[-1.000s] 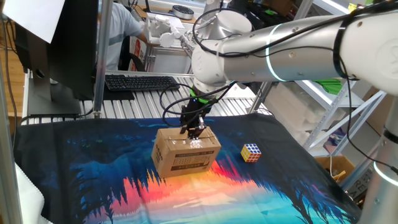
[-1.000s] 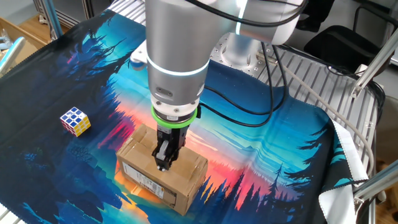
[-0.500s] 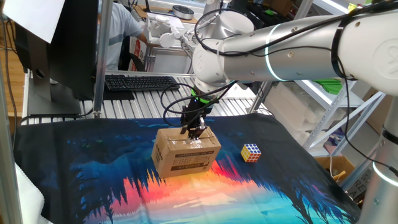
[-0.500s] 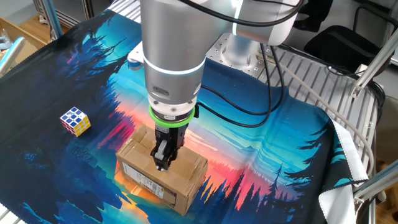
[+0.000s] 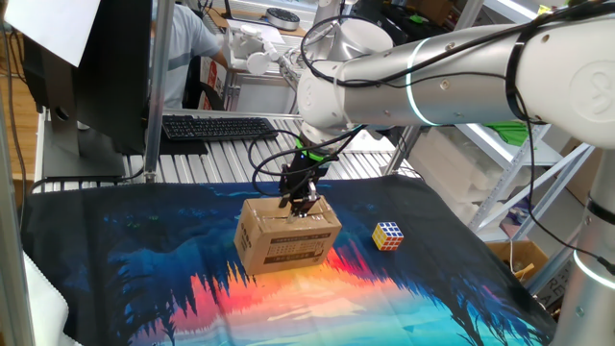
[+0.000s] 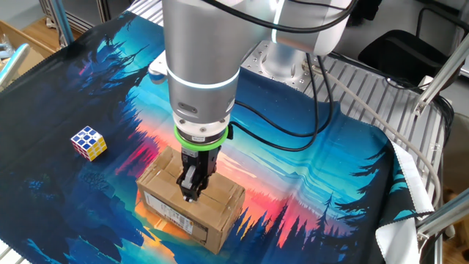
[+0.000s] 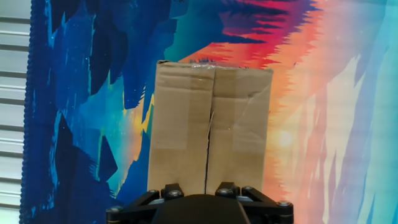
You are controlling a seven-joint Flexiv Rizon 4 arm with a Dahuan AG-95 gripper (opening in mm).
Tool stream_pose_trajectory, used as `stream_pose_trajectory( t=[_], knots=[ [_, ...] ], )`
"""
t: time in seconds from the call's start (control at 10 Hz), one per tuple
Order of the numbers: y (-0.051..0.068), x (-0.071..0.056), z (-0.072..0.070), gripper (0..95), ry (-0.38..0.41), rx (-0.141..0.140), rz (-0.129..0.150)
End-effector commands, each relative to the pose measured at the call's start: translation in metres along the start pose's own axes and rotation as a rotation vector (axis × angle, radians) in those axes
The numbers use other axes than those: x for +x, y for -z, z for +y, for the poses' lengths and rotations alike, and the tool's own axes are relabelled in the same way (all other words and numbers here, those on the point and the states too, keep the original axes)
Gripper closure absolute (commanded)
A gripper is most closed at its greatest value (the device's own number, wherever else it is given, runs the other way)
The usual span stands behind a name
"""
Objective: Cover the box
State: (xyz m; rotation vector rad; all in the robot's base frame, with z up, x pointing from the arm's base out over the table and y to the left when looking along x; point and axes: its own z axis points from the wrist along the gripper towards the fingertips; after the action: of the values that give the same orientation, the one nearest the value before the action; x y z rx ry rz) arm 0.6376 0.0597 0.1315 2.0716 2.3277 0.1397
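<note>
The brown cardboard box stands on the printed cloth, with printed text on its side. Its top flaps lie folded flat and meet at a middle seam, as the hand view shows. My gripper points straight down at the middle of the box top. In the other fixed view its narrow fingers are partly open and their tips touch or nearly touch the box at the seam. It holds nothing. In the hand view the gripper's dark base shows, and the two fingers are apart on either side of it.
A small Rubik's cube lies on the cloth beside the box, also seen in the other fixed view. A keyboard and a monitor stand behind the cloth. A person sits at the back.
The arm above the gripper has shifted slightly sideways. The gripper stays at the box top and the box has not moved.
</note>
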Motion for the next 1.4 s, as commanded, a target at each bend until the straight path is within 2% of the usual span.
stream_pose_trajectory(
  t=[0.1,0.5,0.7,0.9,1.0,1.2,1.3,1.4],
  knots=[
    [-0.009,0.0,-0.004,57.0,0.0,-0.012,-0.003],
    [-0.015,0.0,-0.004,57.0,-0.004,-0.025,-0.004],
    [-0.024,0.0,-0.004,57.0,-0.007,-0.032,-0.016],
    [-0.026,0.0,-0.004,57.0,-0.005,-0.032,-0.022],
    [-0.019,0.0,-0.004,57.0,0.002,-0.023,-0.016],
    [0.003,-0.002,-0.003,57.0,0.006,-0.001,0.015],
    [0.023,-0.006,-0.001,57.0,0.003,0.017,0.044],
    [0.03,-0.008,-0.001,57.0,0.017,0.032,0.041]
  ],
)
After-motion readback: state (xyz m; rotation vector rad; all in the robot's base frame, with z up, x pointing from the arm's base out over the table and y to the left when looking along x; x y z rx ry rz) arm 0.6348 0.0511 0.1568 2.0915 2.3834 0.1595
